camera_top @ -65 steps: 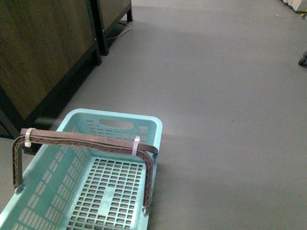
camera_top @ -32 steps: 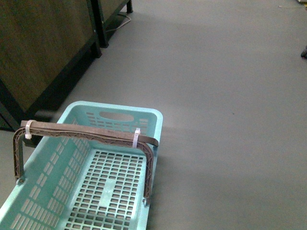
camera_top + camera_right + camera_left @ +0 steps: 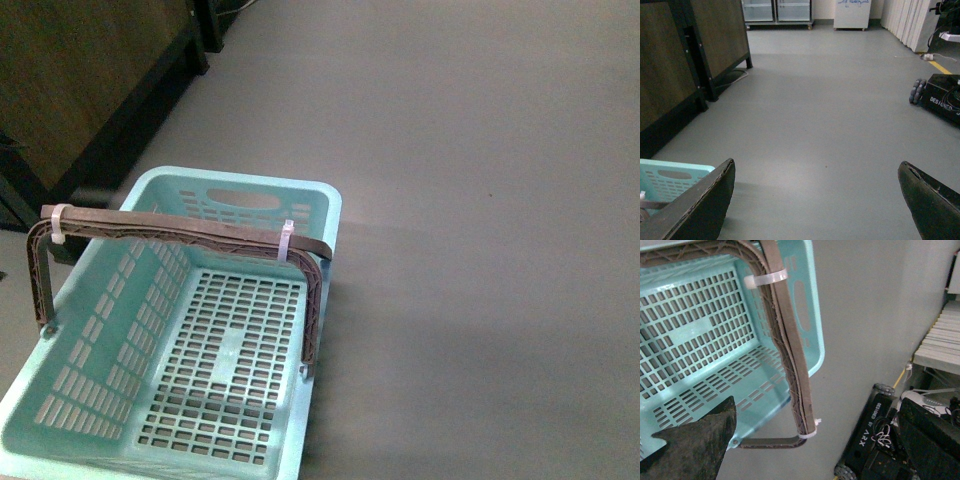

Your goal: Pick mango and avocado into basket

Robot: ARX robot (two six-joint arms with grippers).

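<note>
"Since neither the mango nor the avocado shows in any view, what are the arms holding?"

"Nothing. The left gripper (image 3: 817, 407) is spread wide with nothing held between its fingers. The right gripper (image 3: 816, 164) is just as wide and just as bare."

"Where's the basket, then?"

"The basket (image 3: 250, 184) sits on the grey floor (image 3: 480, 200), right below the left gripper. It is lower than the right gripper and to its left, so only one corner shows from that wrist. I'd guess it is kept close under both arms so a fruit can go in with a short reach."

"How does it look?"

"It's light turquoise plastic and rectangular, with lattice walls and bottom and an oval cut-out in the end wall. A brown arched handle (image 3: 180, 232) stands upright across it, tied with white zip ties (image 3: 286, 240). There is no fruit inside."

"And the fruit?"

"Out of sight. Ahead of the right gripper lies open floor, with a dark wooden cabinet (image 3: 665, 75) to its left. By my reckoning the task has barely begun, and finding the mango comes first."
</note>
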